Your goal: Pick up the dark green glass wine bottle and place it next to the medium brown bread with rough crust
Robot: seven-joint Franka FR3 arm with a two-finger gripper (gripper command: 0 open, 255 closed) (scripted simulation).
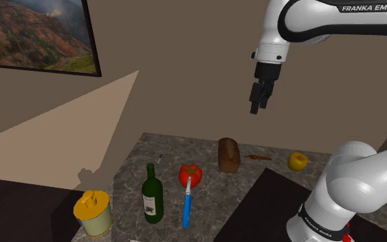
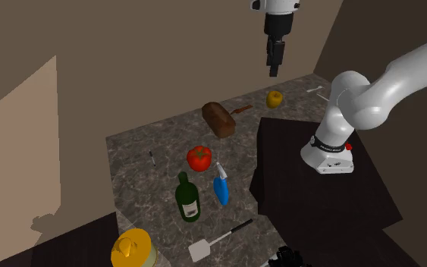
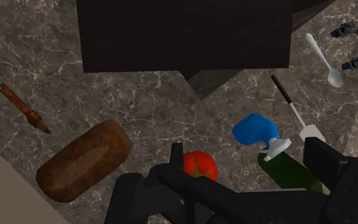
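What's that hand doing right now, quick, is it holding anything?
Hand: open, holding nothing.

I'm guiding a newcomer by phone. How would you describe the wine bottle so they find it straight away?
Look at the grey marbled counter, toward the end with the yellow-lidded canister. Between that canister and the red tomato stands the wine bottle. It is the only tall, upright dark green thing there, with a pale label.
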